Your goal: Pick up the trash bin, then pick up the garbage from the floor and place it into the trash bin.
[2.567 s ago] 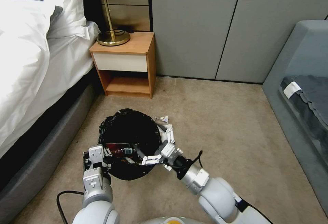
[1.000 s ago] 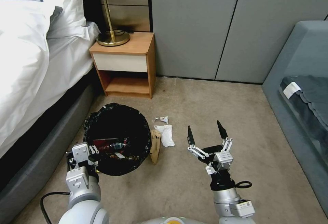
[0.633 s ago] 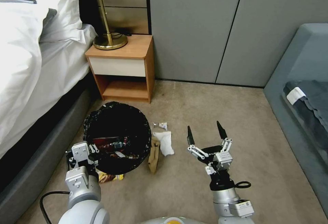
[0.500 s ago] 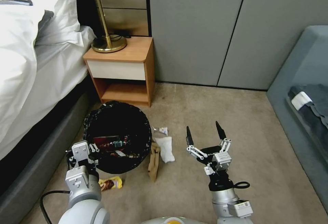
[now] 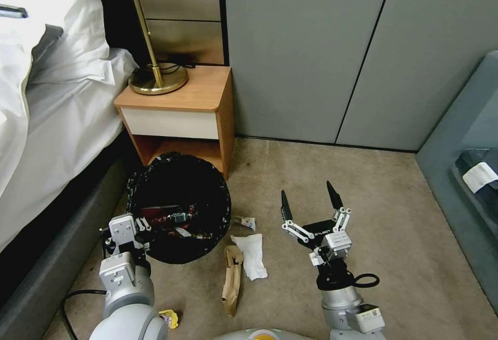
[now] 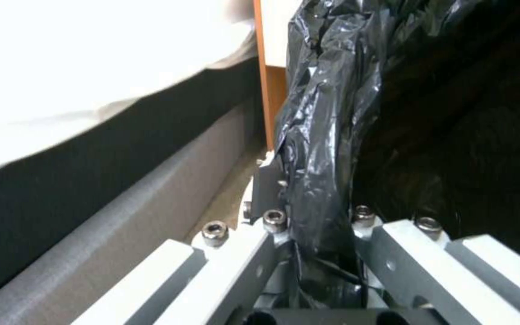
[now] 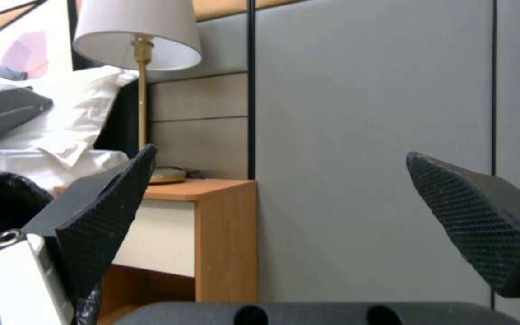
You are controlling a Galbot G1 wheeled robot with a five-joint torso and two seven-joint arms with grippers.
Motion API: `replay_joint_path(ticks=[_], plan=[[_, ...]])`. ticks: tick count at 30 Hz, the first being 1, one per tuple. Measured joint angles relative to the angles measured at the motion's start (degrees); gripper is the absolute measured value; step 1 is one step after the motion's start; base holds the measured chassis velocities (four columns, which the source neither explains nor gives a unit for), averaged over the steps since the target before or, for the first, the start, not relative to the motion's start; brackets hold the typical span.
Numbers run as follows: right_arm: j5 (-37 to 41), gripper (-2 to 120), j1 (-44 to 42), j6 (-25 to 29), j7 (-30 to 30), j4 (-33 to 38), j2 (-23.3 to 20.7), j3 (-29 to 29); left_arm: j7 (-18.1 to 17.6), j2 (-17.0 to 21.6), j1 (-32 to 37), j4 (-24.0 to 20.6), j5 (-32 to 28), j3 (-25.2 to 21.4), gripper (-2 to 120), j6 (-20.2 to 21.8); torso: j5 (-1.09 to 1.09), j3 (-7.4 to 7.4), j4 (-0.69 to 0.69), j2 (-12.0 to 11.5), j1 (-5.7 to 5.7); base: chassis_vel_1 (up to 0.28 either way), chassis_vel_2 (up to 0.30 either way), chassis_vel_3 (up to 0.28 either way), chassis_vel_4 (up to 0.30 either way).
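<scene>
Two grippers appear in the head view. The left gripper is clamped on the near rim of the trash bin, its fingers pressed together over the folded black liner, as the left wrist view confirms. The right gripper hangs above the carpet, fingertips pointing up and spread wide, holding nothing.

The bin is held just in front of the nightstand and beside the bed; a red wrapper and other litter already lie inside it. Four pieces of garbage lie on the carpet: a brown paper bag and a white tissue, touching each other, just beside the bin; a small wrapper near the bin's edge; and a yellow wrapper close to the left arm.

Judged step: collecting the next piece with the right gripper. To do this well, the gripper would likely need to turn fingertips down, descend over the tissue or bag with the fingers straddling it, and close low enough to catch the soft material without dragging the neighbouring piece. The left gripper should keep the bin level and its mouth clear for the drop.

Legible writing: pale lettering on the right gripper's black body appears to read "GALBOT". A label on the litter inside the bin is too small to read.
</scene>
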Motion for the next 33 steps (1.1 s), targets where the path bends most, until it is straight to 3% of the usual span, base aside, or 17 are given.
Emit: replay_joint_path(ticks=[7, 10, 13, 14, 16, 18, 19, 20, 26, 27, 33], plan=[[0.81, 100, 4.62, -6.83, 1.36, -1.71, -3.54, -0.9, 0.02, 0.51, -0.71, -0.77, -0.59, -0.2, 1, 0.76, 0.0, 0.0, 0.01, 0.0, 0.0, 0.008, -0.004, -0.004, 0.004], [3.95, 100, 8.21, -13.71, 3.09, -4.22, -6.03, -4.0, 0.06, 0.77, -1.42, -0.5, -1.12, -0.48, 1, 0.76, 0.01, 0.0, 0.01, 0.0, 0.01, 0.0, 0.0, 0.0, 0.0], [4.38, 100, 8.66, -14.45, 3.28, -4.48, -6.34, -4.37, 0.06, 0.8, -1.49, -0.44, -1.15, -0.51, 1, 0.76, 0.01, 0.0, 0.0, 0.0, 0.0, 0.0, 0.0, 0.0, 0.0], [9.32, 100, 13.18, -22.88, 5.27, -6.31, -9.79, -8.75, 0.1, 0.92, -1.99, 0.04, -1.31, -0.59, 1, 0.88, 0.0, 0.0, 0.01, 0.0, 0.01, 0.0, 0.0, 0.0, 0.0], [11.27, 100, 14.46, -25.58, 6.11, -6.71, -10.98, -10.12, 0.14, 0.88, -2.17, 0.16, -1.31, -0.59, 1, 0.91, -0.01, 0.01, 0.05, 0.0, 0.0, 0.0, 0.0, 0.0, 0.0], [22.79, 100, 20.39, -35.98, 11.17, -8.1, -16.26, -17.49, 0.28, 0.52, -2.96, 0.67, -1.27, -0.48, 1, 0.94, 0.01, 0.01, 0.01, 0.0, 0.0, 0.0, 0.0, 0.0, 0.0], [22.79, 100, 20.39, -35.98, 11.17, -8.1, -16.26, -17.49, 0.28, 0.52, -2.96, 0.67, -1.27, -0.48, 1, 0.94, 0.01, 0.01, 0.01, 0.0, 0.0, 0.0, 0.0, 0.0, 0.0], [29.77, 100, 25.01, -40.63, 14.69, -9.76, -19.14, -22.97, 0.42, 0.23, -3.33, 0.82, -1.24, -0.49, 1, 0.94, -0.01, 0.01, 0.01, 0.0, 0.0, 0.0, 0.0, 0.0, 0.0], [40.38, 100, 34.56, -47.49, 21.5, -13.9, -21.69, -34.32, 0.34, -0.49, -3.39, 1.06, -0.98, -0.7, 1, 0.83, -0.01, 0.01, 0.0, 0.0, 0.0, 0.0, 0.0, 0.0, 0.0], [44.72, 100, 37.99, -48.97, 23.06, -16.43, -21.17, -38.3, 0.33, -0.84, -3.48, 1.36, -0.76, -0.67, 1, 0.75, -0.02, 0.01, 0.01, 0.0, 0.0, 0.0, 0.0, 0.0, 0.0], [55.59, 100, 44.67, -53.86, 25.82, -22.99, -18.86, -47.08, 0.32, -1.62, -3.66, 1.79, -0.06, -0.43, 1, 0.63, 0.0, 0.01, 0.01, -0.01, 0.0, 0.0, 0.0, 0.0, 0.0]])
